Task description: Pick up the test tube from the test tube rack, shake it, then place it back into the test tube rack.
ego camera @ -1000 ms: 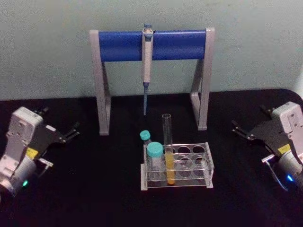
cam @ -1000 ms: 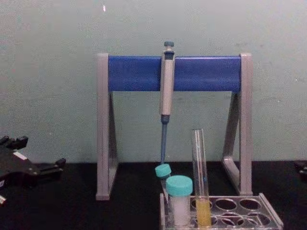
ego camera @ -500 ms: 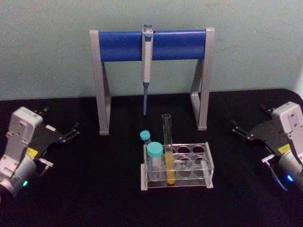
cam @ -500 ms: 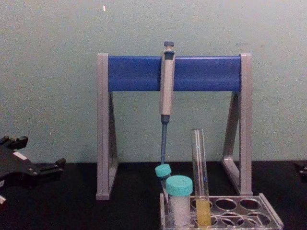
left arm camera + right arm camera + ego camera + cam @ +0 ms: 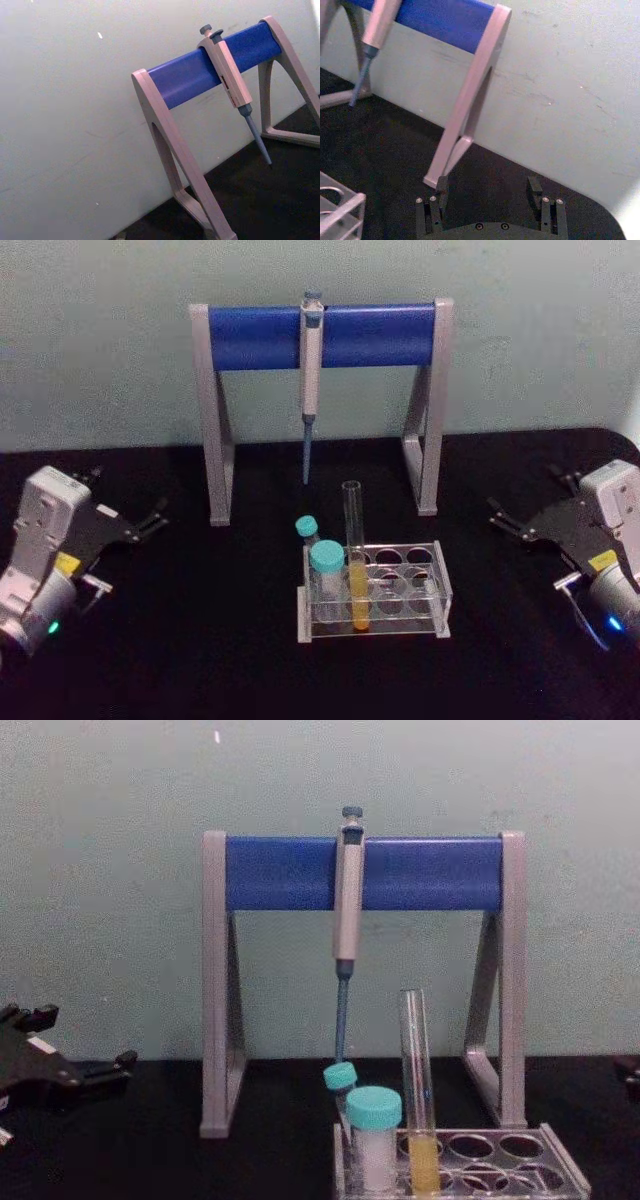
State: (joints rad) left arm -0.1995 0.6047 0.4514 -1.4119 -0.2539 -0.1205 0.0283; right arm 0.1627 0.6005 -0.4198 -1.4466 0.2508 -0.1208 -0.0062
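"Anything move, going by the head view?"

"Barely. The right pincer point(image 5: 525, 490) had drifted a touch farther out, well to the right of the test tube rack point(image 5: 440, 585), its fingers apart and holding nothing. The left pincer point(image 5: 126, 490) sat as before, well to the left of the rack, fingers likewise apart. The test tube point(image 5: 353, 560) stood upright in the rack, just right of the teal-capped tubes point(image 5: 325, 560), with yellow liquid at its foot."

"And the left wrist view?"

"It looked beyond the rack at the pipette stand point(image 5: 210, 70) and the pipette point(image 5: 230, 75) hanging from it."

"The right wrist view?"

"The right pincer's own fingers point(image 5: 427, 215) stood wide apart over the black tabletop point(image 5: 385, 150), with a corner of the rack off to one side."

"The chest view?"

"The tube rose from the rack just as it had half a second earlier, with the left pincer low and far to the rack's left. I'd say the pick-up hadn't begun. An arm had yet to reach in toward the tube."
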